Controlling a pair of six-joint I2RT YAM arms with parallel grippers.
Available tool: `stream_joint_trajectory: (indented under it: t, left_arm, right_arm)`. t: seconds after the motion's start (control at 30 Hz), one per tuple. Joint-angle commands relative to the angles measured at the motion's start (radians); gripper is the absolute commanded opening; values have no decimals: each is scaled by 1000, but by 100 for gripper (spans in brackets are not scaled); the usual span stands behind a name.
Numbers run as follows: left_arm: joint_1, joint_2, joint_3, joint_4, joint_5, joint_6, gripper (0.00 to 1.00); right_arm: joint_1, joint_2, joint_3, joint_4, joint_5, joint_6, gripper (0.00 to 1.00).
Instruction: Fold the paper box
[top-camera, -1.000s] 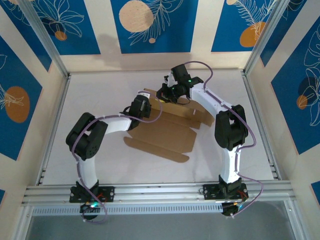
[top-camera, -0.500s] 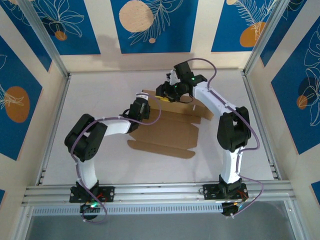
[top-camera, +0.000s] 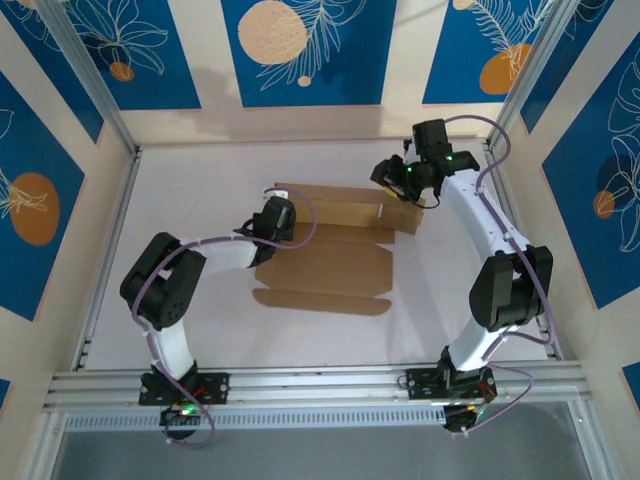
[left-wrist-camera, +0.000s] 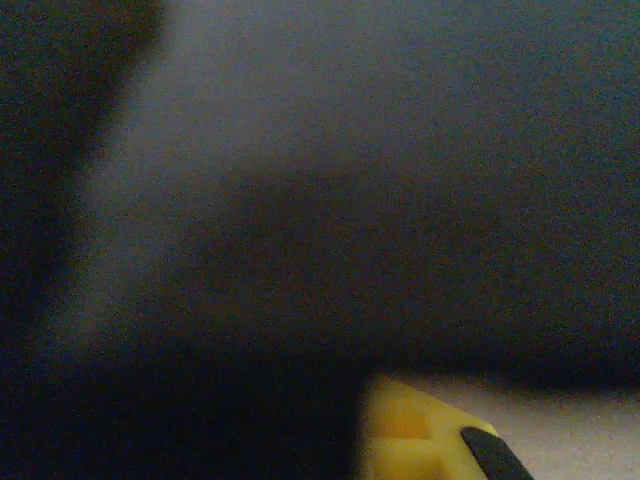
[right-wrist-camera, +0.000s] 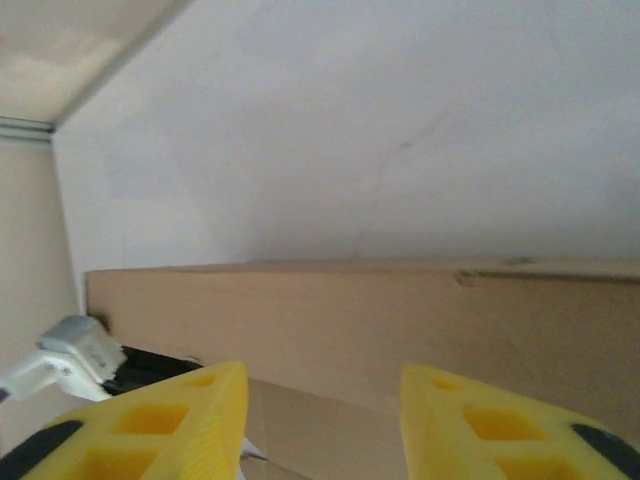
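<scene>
Your clenched left claw (top-camera: 275, 221) steadies the paper box (top-camera: 330, 268); your released right claw (right-wrist-camera: 322, 405) faces its raised rear flap (top-camera: 335, 210).

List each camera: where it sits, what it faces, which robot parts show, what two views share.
Top external: above, behind, looking down at the table; left arm, right arm, paper box.
Left wrist: near something dark, blurred; one yellow finger.
Right wrist: faces the paper box wall; open fingers.
Shared: paper box, top and right wrist.

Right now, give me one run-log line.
paper box: far panel raised | left gripper: shut, at left end | right gripper: open, by far right corner
</scene>
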Motion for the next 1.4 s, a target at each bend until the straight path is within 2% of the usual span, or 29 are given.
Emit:
stream_joint_trajectory:
  t: [0.0,0.43,0.6,0.73,0.83,1.1,1.37]
  left_arm:
    - [5,-1,-41,-92,-47,-21,0]
    - [4,13,-48,-70,-12,-14,0]
    - [4,17,-54,-59,3,-9,0]
    - [5,20,-53,-54,15,-5,0]
    - [4,22,-55,-49,24,-3,0]
    - [5,25,-56,-51,27,-19,0]
    - [5,26,-58,-53,38,-42,0]
  right_arm:
    - [-16,-13,-35,-65,0,1,50]
    - [-59,130,-15,51,-170,-4,55]
    - [-72,144,-48,182,-350,37,54]
    - [-80,152,-101,347,-503,127,51]
    - [-82,164,-132,447,-569,194,48]
    - [-83,187,-219,617,-604,355,37]
    - [-63,230,-330,980,-657,608,34]
